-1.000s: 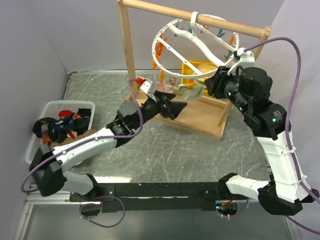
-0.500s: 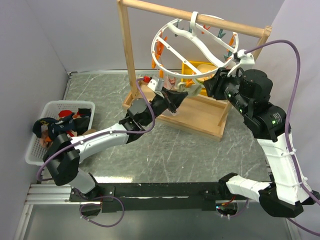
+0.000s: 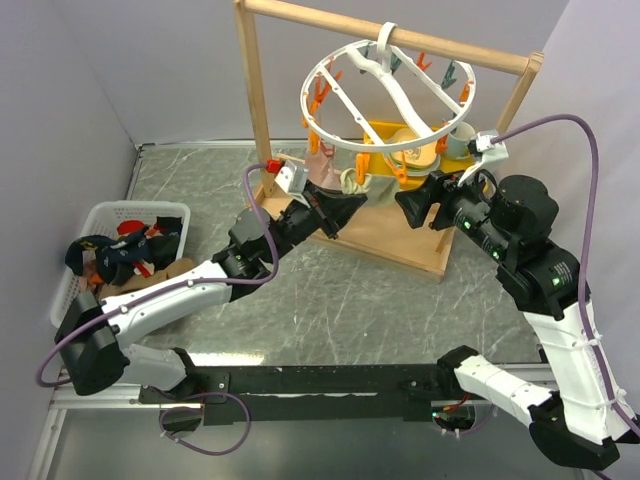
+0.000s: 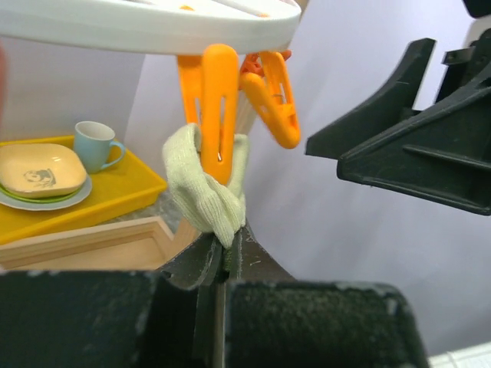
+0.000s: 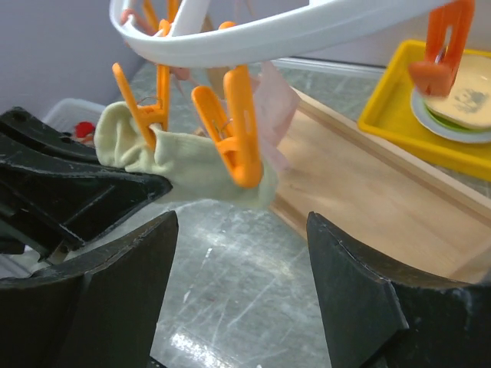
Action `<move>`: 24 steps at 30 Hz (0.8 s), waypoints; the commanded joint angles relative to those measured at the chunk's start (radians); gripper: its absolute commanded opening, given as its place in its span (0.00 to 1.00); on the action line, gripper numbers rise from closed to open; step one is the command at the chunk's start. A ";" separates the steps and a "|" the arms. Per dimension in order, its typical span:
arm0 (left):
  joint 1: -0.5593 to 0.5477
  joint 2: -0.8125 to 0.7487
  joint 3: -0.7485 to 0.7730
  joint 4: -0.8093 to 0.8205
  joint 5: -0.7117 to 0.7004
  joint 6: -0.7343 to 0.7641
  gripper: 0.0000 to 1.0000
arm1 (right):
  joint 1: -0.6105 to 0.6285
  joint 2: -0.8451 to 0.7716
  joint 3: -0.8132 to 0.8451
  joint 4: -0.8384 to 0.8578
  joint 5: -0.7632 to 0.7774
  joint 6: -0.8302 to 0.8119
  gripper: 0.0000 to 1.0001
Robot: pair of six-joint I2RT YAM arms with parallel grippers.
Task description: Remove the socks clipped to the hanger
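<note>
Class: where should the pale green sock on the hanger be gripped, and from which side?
Grip the pale green sock by its hanging lower end, from below: the orange clip pinches its top, leaving the tail loose. The left gripper pinches there.

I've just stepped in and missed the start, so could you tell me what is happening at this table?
The left claw is shut on the bottom of a pale green sock, which hangs from an orange clip on the white round hanger. The right claw is open beside it, holding nothing. A pink sock is also clipped on, and other socks lie in the basket.
</note>
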 commanded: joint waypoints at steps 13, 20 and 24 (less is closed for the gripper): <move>-0.012 -0.050 0.045 -0.114 0.090 -0.086 0.01 | -0.006 0.120 0.028 0.262 -0.336 0.104 0.83; -0.014 -0.058 0.053 -0.134 0.088 -0.084 0.01 | -0.006 0.181 0.076 0.266 -0.357 0.121 0.82; -0.014 -0.061 0.055 -0.138 0.094 -0.089 0.01 | -0.006 0.200 0.094 0.271 -0.350 0.112 0.82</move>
